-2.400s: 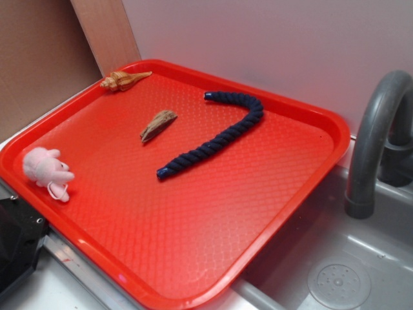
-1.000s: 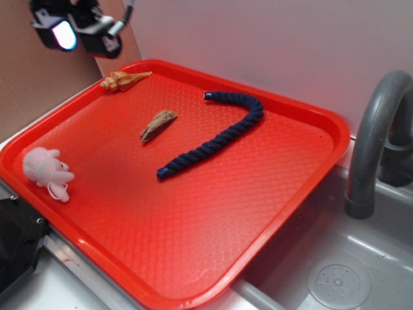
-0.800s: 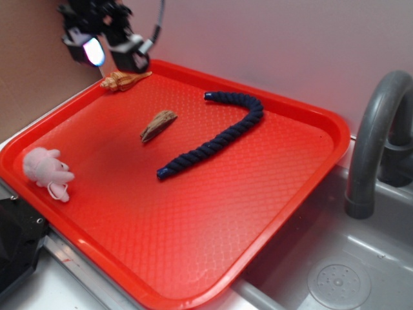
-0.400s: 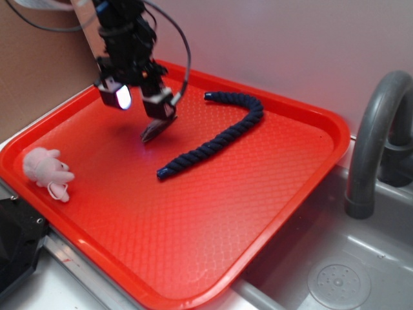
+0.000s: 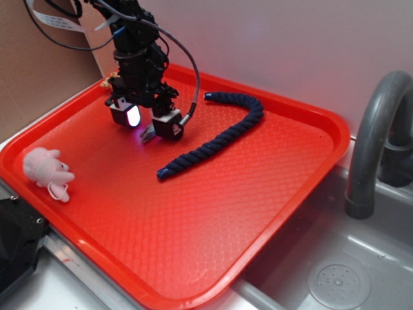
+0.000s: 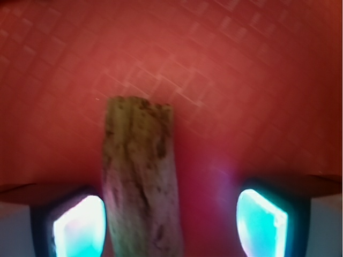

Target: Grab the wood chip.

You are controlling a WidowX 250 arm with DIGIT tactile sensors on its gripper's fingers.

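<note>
I see the gripper (image 6: 170,222) spread, wood chip (image 6: 140,176) between its pads (nearer the left one), long axis crossing the closing line.

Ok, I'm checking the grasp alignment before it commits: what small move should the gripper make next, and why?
Probably shift slightly toward the left pad, then close. In the wrist view the wood chip lies between the open gripper pads but hugs the left one, leaving a wide gap on the right. The exterior view shows the gripper low over the red tray.
</note>
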